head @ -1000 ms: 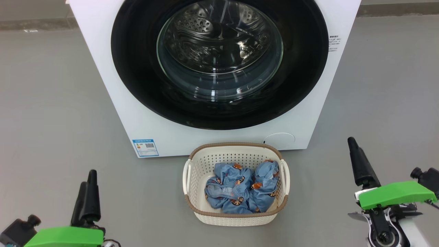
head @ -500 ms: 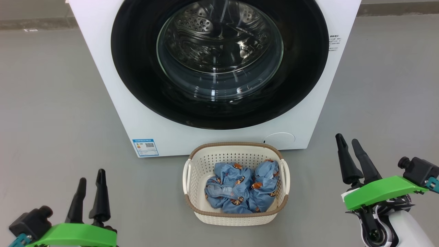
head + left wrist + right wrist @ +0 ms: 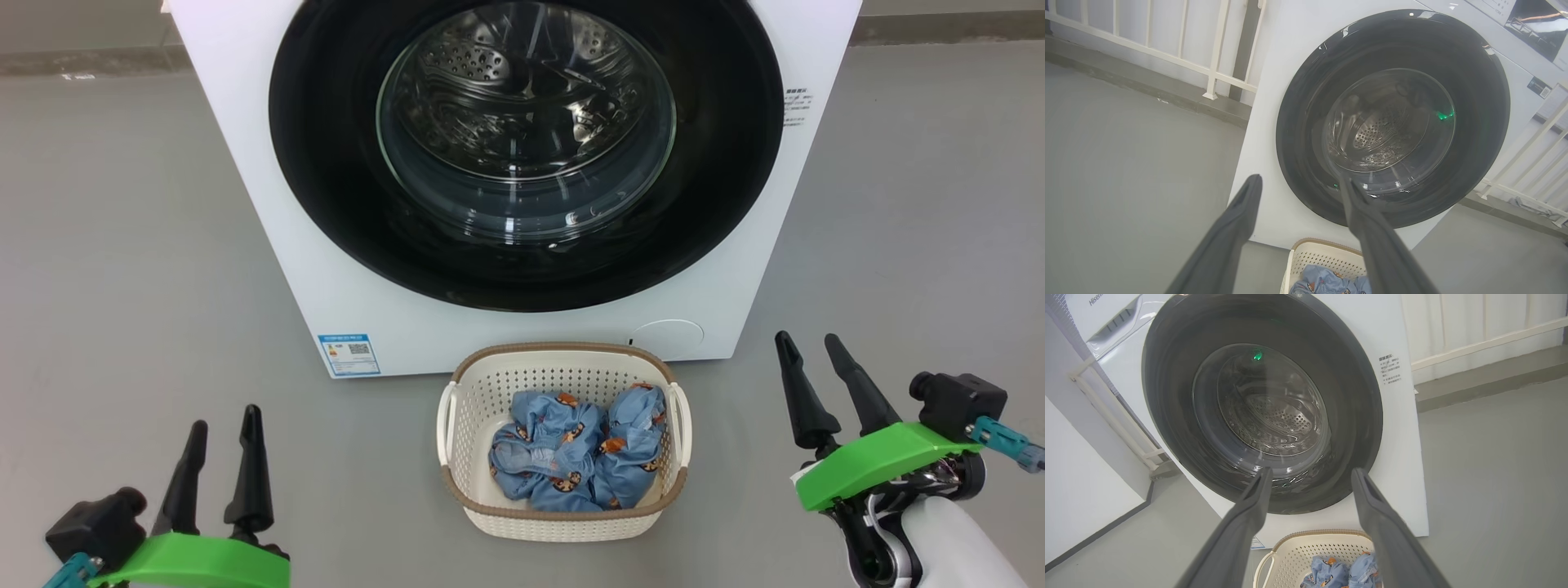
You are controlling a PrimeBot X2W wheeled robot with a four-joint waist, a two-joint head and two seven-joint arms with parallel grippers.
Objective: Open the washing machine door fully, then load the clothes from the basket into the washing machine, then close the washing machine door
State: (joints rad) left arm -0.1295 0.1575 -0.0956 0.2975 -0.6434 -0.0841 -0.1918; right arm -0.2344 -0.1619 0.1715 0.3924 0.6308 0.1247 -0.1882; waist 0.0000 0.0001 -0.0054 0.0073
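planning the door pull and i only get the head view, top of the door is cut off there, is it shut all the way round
observer: Yes. The left wrist view shows the whole black rim of the washing machine door, flat against the washing machine front with no gap.
operator: whats above the door
observer: In the right wrist view, what looks like a detergent drawer sits at the top corner of the front.
operator: and behind the machine
observer: A white railing stands behind it, seen in the left wrist view.
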